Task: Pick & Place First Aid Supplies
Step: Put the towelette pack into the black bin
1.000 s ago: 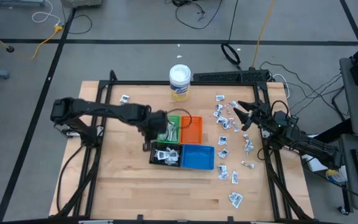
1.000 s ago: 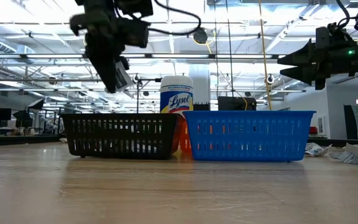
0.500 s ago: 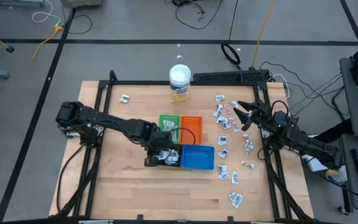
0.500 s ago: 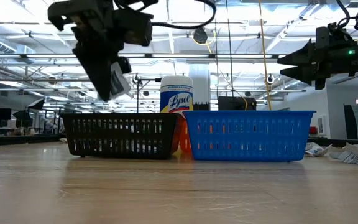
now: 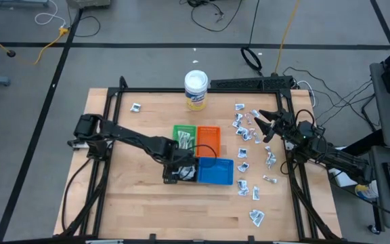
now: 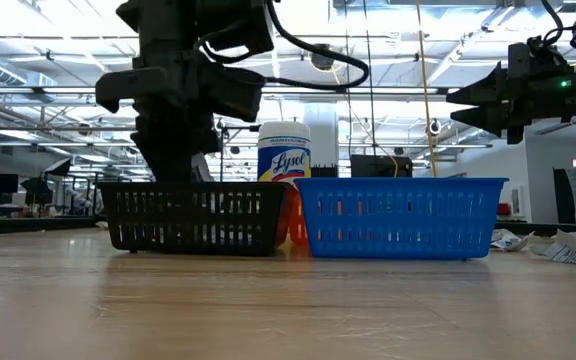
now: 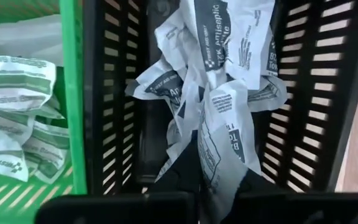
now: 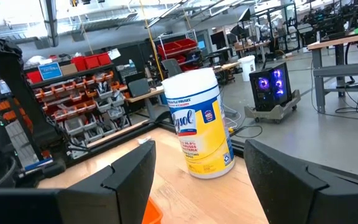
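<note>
The first aid supplies are lying in three places: a packet is sitting between the just-opening fingers of the left gripper low inside the black tray, on a heap of packets already there; more are resting in the green tray; the remainder are lying scattered along the worktop's right edge.

We are judging the main risk to be a poor release: the crumpled wrapper could be clinging to a finger and riding out on the lift, or the fingers could be snagging a neighbouring packet or the slotted wall.

The right gripper is waiting with its fingers apart over the scattered packets. The orange tray and blue tray are touching the black and green ones. The wipes tub is standing near the rear edge, obstructing nothing.
</note>
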Controlling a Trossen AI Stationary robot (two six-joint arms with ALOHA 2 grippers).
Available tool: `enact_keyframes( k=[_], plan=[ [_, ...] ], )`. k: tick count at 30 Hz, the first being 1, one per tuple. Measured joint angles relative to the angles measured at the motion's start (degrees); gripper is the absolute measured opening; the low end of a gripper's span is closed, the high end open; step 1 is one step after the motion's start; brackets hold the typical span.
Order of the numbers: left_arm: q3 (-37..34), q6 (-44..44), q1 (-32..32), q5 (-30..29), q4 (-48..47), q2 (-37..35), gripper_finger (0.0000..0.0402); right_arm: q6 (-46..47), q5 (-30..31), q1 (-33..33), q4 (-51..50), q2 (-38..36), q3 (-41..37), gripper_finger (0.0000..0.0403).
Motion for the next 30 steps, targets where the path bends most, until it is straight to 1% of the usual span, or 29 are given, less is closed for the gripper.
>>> enact_keyframes(
  k=[8,11,16,20,23,27,30],
  plan=[
    [0.00,0.61,0.08,0.20,0.01,-0.41,0.0088,-0.01,0.00,0.02,-0.02,0.00,0.02,0.0242],
    [0.00,0.61,0.11,0.10,-0.06,-1.88,0.0129,-0.01,0.00,0.02,-0.02,0.00,0.02,0.0242],
    [0.00,0.63,0.11,0.14,-1.19,-4.96,0.0211,-0.01,-0.02,0.02,-0.02,0.00,0.01,0.0242],
    [0.00,1.64,0.20,0.16,-1.99,-7.38,0.0259,-0.01,-0.02,0.02,-0.02,0.00,0.00,0.0242],
    [0.00,1.63,0.85,0.18,-1.73,-9.30,0.0281,0.00,0.00,0.01,-0.02,0.00,0.02,0.0242],
    [0.00,0.64,2.66,-0.23,-1.52,-10.97,0.0299,-0.01,-0.02,0.02,-0.02,0.00,0.00,0.0242],
    [0.02,-2.40,5.92,-0.19,-1.64,-11.37,0.0306,0.00,0.00,0.00,-0.01,0.00,0.02,0.0242]
  ],
)
